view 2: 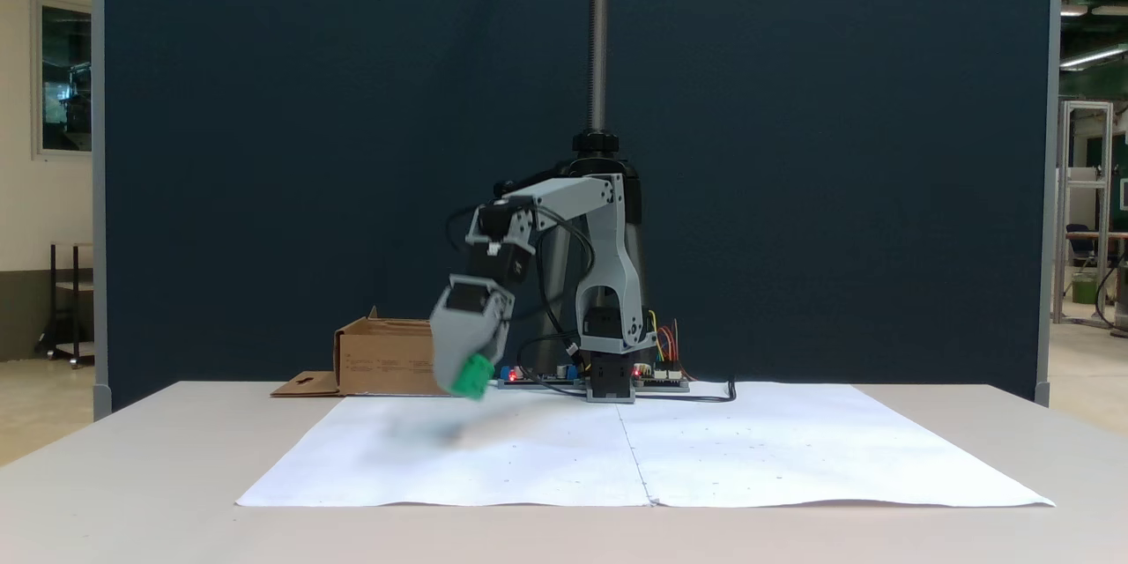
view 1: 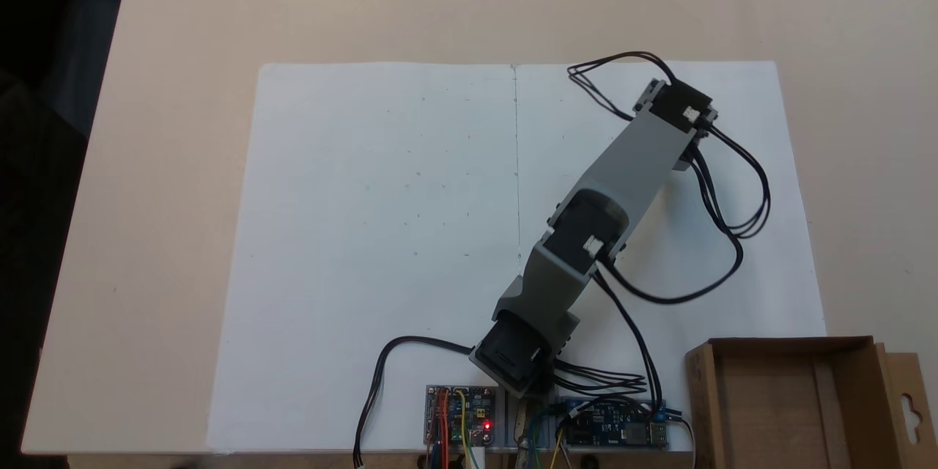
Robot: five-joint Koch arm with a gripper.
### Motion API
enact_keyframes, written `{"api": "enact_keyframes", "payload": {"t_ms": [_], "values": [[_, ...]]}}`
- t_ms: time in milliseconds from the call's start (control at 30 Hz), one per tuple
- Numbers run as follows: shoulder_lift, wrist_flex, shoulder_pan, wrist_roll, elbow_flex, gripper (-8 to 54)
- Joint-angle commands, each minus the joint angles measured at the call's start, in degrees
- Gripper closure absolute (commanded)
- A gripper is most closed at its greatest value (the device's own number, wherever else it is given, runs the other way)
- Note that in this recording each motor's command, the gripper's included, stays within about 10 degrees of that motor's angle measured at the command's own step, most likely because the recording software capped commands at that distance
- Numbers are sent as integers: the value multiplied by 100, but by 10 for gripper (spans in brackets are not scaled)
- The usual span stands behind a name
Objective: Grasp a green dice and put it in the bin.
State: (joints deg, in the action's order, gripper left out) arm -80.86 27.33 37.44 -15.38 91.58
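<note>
Above the white paper sheet [view 2: 749,449], the grey gripper [view 2: 470,379] grips the small green plastic dice [view 2: 472,377], near the brown cardboard bin [view 2: 383,359].

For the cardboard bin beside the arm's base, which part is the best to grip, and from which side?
Grip the bin by one thin upright wall, coming from above with one jaw inside and one outside. Its top is open and its body looks too wide to span. The flat flap would probably bend.

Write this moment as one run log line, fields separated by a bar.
gripper: shut on small bright green plastic dice | dice: lifted off white paper sheet | brown cardboard bin: dice not inside
</note>
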Motion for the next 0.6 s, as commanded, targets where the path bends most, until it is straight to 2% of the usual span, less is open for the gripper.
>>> {"api": "enact_keyframes", "payload": {"t_ms": [0,133,400,567], "values": [[-606,-220,299,800,-299,339],[-1020,-220,747,1266,-299,339],[-1046,-229,1811,1626,-519,339],[-1037,-211,3111,1731,-800,339]]}}
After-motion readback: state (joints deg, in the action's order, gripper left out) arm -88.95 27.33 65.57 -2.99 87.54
